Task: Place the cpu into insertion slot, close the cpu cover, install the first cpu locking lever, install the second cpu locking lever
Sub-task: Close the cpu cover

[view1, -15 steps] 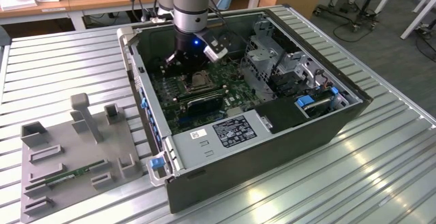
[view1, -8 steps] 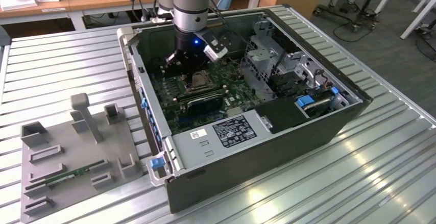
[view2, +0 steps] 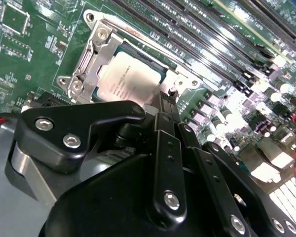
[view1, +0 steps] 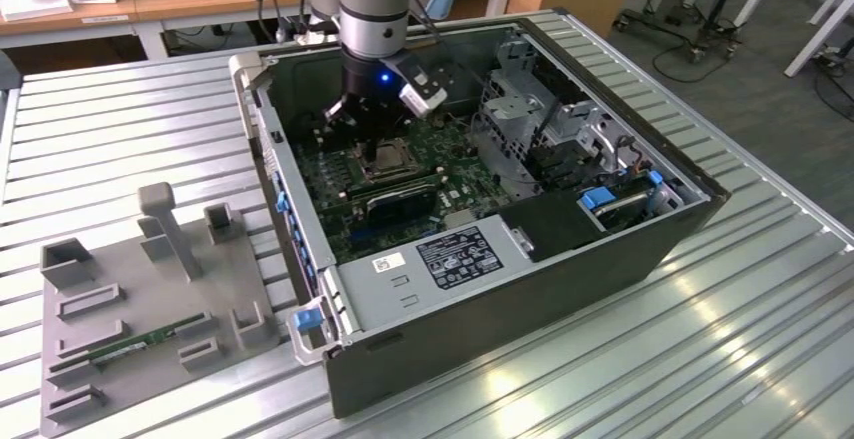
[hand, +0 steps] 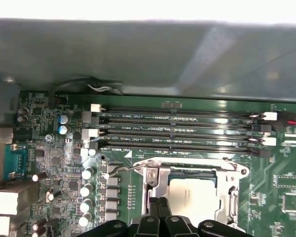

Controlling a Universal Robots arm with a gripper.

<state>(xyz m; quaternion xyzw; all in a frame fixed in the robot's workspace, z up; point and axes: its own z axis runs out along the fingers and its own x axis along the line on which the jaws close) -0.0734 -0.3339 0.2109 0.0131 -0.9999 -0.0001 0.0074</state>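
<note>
Cpu (hand: 190, 195) seated, cpu cover (hand: 155, 177) down over it. Jaws together, empty, at the cover's edge. Locking lever (hand: 121, 169) looks unlatched; lever step likely in hand and calls for a firm downward press.

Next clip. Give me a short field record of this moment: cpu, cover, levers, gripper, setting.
cpu: seated in the insertion slot, metal face up
cpu cover: down, framing the cpu
wire lever: beside the cover; cannot tell whether it is latched
gripper: shut, tips over the cover's edge beside the cpu
setting: open computer case on a slatted table
</note>
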